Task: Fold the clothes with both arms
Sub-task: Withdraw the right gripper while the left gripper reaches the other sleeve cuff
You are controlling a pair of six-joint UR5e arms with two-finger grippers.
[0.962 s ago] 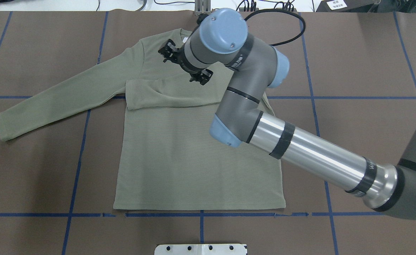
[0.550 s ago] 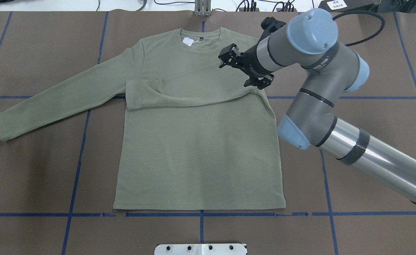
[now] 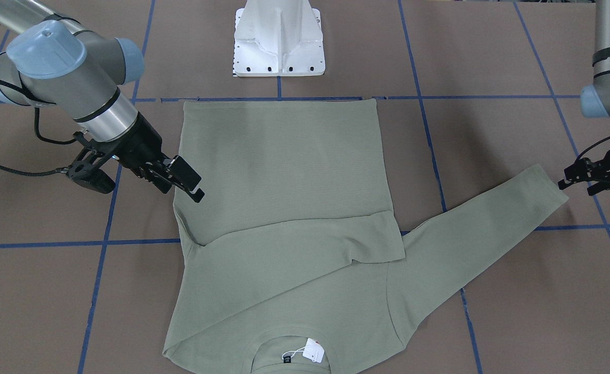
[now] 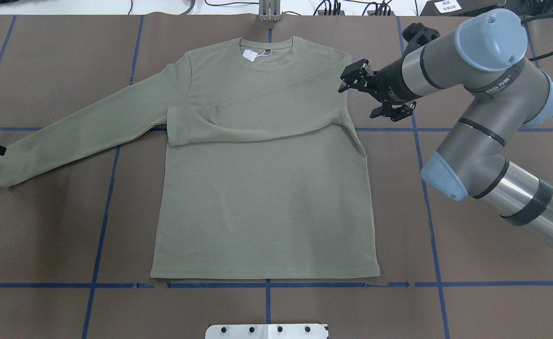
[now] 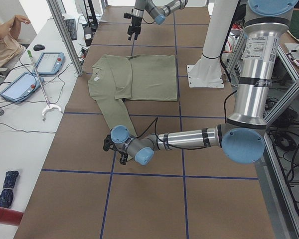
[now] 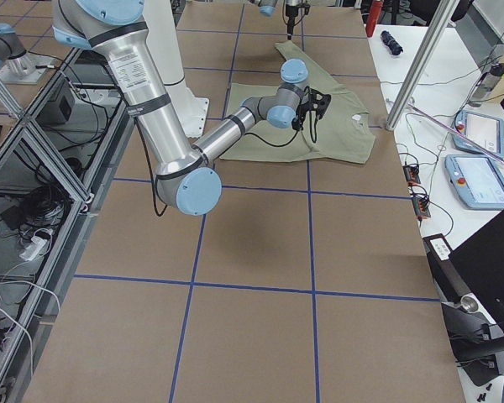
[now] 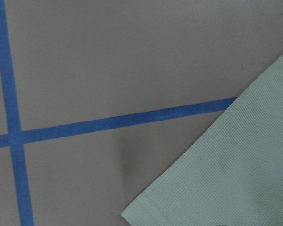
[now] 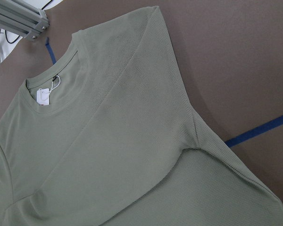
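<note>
Jaws on the right gripper [image 4: 356, 101] hang apart, empty, just off the folded sleeve [image 4: 257, 117] of the sage-green shirt [image 4: 262, 202], and the left gripper [image 3: 569, 179] (jaws open, can't tell if starting to close) sits at the other cuff [image 3: 543, 188], guessing that's next.

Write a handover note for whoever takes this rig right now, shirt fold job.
Right gripper: open, empty, at the right shoulder edge of the shirt.
Left gripper: at the cuff of the left sleeve; open, whether starting to close, cannot tell.
Shirt: flat on the table, neck away from the robot.
Done: right sleeve folded across the chest.
Left to do: left sleeve lies stretched out, unfolded; body not yet folded.
</note>
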